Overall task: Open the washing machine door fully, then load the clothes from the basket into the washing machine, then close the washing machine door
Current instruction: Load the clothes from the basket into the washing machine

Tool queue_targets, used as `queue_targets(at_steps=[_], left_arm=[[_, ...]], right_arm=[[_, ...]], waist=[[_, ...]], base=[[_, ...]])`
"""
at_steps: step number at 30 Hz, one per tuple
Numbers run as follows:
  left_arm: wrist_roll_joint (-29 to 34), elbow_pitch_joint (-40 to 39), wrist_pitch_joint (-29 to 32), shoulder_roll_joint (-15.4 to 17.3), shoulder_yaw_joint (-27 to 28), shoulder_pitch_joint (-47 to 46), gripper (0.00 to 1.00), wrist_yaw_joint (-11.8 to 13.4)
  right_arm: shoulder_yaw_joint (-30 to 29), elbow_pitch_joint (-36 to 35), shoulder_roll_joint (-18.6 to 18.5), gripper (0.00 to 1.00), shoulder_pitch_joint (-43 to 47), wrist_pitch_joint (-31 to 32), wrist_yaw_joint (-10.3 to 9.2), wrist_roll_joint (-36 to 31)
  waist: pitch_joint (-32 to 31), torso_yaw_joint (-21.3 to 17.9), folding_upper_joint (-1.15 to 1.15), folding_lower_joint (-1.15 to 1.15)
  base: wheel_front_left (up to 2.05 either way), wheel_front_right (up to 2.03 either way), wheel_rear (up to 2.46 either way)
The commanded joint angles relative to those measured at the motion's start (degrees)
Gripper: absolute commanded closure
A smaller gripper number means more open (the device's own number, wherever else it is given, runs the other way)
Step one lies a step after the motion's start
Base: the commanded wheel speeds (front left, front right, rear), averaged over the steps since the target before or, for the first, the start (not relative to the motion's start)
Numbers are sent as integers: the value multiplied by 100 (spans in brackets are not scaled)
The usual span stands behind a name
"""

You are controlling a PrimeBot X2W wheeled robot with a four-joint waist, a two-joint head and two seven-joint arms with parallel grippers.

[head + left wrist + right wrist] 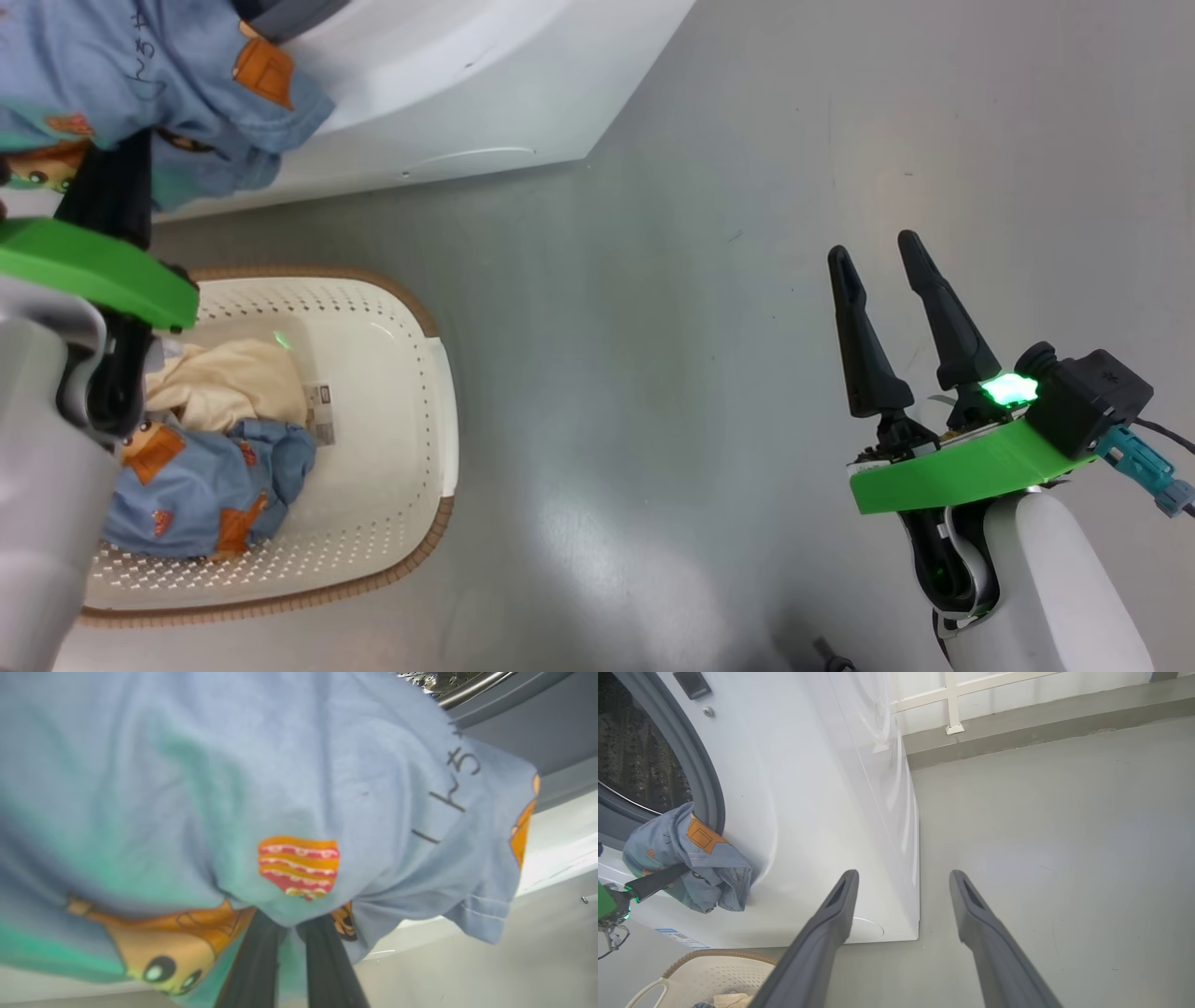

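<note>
My left gripper (112,159) is raised at the upper left, shut on a light blue garment (168,75) printed with orange figures. Its fingertips (275,924) are buried in the cloth. The garment (691,858) hangs at the lower rim of the washing machine (808,812) opening, against the grey gasket (698,765) and below the steel drum (635,765). The basket (401,392) sits on the floor under that arm. It holds a cream cloth (233,383) and another blue printed garment (205,485). My right gripper (875,247) is open over bare floor at the right. The door is out of view.
Grey floor (700,327) runs to the right of the machine and basket. A wall with a white rail (955,704) stands behind the machine. Low on the machine's front are a round cap (866,928) and a blue sticker (672,934).
</note>
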Motion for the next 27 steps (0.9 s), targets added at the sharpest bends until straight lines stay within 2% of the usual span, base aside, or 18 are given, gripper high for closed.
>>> queue_targets(at_steps=[1, 6, 17, 22, 27], left_arm=[[32, -262, -79, 296, 259, 124, 100, -16], [190, -789, -80, 385, 535, 559, 100, -16], [916, -2382, -80, 515, 1518, 1276, 100, -8], [1031, -2801, -73, 597, 1725, 1175, 100, 53], [1150, -2775, 171, 740, 1692, 696, 100, 97]], right_arm=[[75, -110, 11, 0, 11, -27, 9, 16], [52, -99, 11, 0, 43, -27, 9, 28], [45, -61, 11, 0, 39, -27, 9, 12], [73, -53, 11, 0, 47, -27, 9, 20], [124, -71, 11, 0, 44, -27, 9, 66]], waist=[[-29, 14, 0, 0], [-76, 41, 0, 0], [-130, 144, 0, 0], [-137, 109, 0, 0], [-78, 11, 0, 0]], base=[[0, 0, 0], [0, 0, 0], [0, 0, 0], [0, 0, 0], [0, 0, 0]])
